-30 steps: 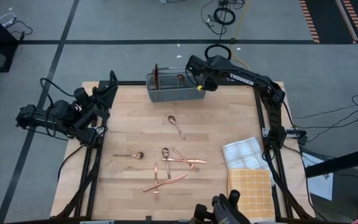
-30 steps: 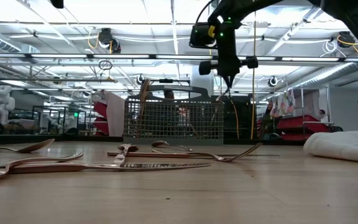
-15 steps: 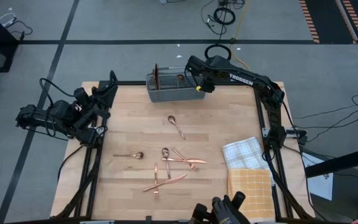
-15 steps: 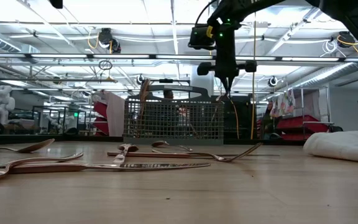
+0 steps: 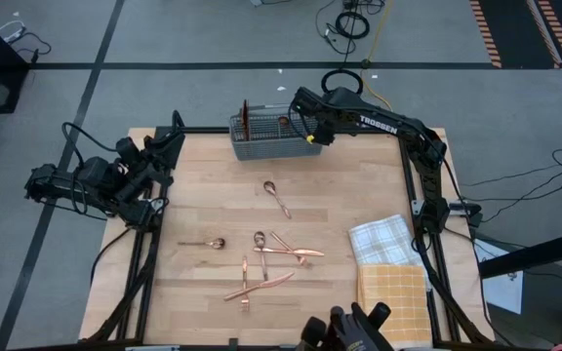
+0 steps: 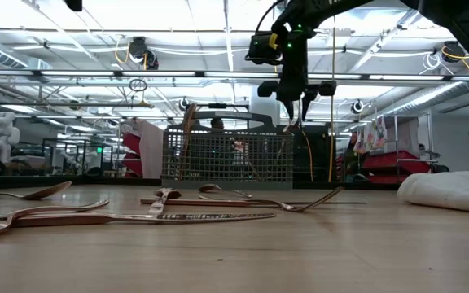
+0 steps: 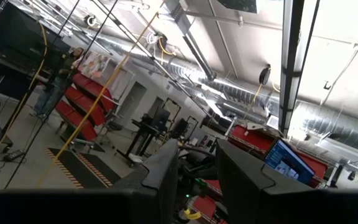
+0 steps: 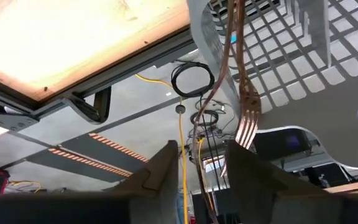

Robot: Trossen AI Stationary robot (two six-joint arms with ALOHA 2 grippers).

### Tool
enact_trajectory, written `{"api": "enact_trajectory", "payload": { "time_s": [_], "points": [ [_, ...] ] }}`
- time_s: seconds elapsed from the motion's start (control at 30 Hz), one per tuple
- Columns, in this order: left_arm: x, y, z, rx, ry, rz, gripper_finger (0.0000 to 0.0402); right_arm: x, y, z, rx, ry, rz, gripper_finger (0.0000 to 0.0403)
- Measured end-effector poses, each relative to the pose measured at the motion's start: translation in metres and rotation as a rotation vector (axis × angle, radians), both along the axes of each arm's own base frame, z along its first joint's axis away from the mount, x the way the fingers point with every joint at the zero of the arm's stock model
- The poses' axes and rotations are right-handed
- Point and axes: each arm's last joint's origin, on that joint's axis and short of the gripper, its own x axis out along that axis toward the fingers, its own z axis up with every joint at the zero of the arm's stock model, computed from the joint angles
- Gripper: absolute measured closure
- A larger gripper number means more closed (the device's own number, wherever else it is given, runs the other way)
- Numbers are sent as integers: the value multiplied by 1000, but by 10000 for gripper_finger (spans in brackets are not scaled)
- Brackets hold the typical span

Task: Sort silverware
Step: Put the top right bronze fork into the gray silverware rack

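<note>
— Two things first: where are your fingers, and are they holding anything?

— My right fingers (image 8: 160, 171) hang just above the grey mesh caddy (image 5: 271, 141), over its right end. They stand apart with nothing clamped between them. A copper fork (image 8: 247, 118) stands in the caddy right below them, tines up and handle down against the mesh. My left fingers (image 7: 163, 174) are well off to the caddy's left, past the edge of the tabletop (image 5: 359, 185), pointed out at the room. There is a gap between them and nothing is in it.

— And the rest of the silverware?

— A few pieces stand upright in the caddy's left end (image 5: 245, 119). The others lie loose on the tabletop in front of the caddy. One spoon (image 5: 277, 198) is the nearest to it. Another spoon (image 5: 203, 243) lies farther out and to the left. A crossed cluster (image 5: 281, 249) lies farther out than the first spoon. A knife and fork (image 5: 257, 283) cross each other farthest from the caddy. Two checked cloths (image 5: 381, 241) lie well away, off toward its right.
</note>
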Motion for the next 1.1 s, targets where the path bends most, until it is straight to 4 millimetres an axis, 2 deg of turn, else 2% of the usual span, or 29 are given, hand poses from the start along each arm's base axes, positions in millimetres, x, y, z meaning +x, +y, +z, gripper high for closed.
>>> {"api": "enact_trajectory", "payload": {
  "time_s": [0.47, 0.6, 0.8, 0.97, 1.03, 1.1],
  "points": [
    [0, 0, 0, 1, 1, 1, 288, 4, -2, 1, -35, -87, -54, 196],
    [0, 0, 0, 1, 0, 1, 288, 5, -2, 7, -68, -139, -72, 182],
    [0, 0, 0, 2, 1, 1, 288, 2, 0, 42, -125, -247, -81, 175],
    [0, 0, 0, 2, 1, 1, 288, -4, 3, 78, -193, -420, -150, 176],
    [0, 0, 0, 3, 1, 1, 288, -6, 5, 90, -211, -533, -234, 176],
    [-1, 0, 0, 14, 6, 8, 288, -5, 8, 101, -229, -719, -399, 176]
  ]
}}
